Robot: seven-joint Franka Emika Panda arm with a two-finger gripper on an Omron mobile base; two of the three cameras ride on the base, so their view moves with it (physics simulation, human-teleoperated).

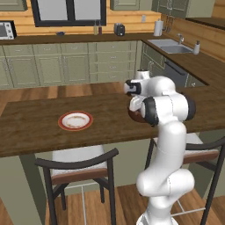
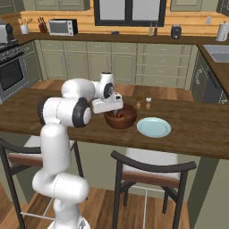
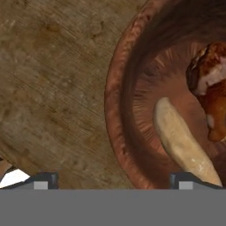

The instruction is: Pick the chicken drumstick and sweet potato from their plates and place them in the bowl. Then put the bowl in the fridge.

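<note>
Left on the table [image 1: 26,127] sits the emptied red-rimmed plate [image 1: 75,120]; the open pincer [image 3: 112,180] straddles the bowl [image 3: 117,110] rim, drumstick [image 3: 209,88] and sweet potato [image 3: 183,141] inside. Close squarely on the wall, I'd judge, then lift level.

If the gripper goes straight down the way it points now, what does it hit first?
Most likely the near rim of the bowl, which lies between the spread fingertips of the gripper; depth is hard to judge.
</note>
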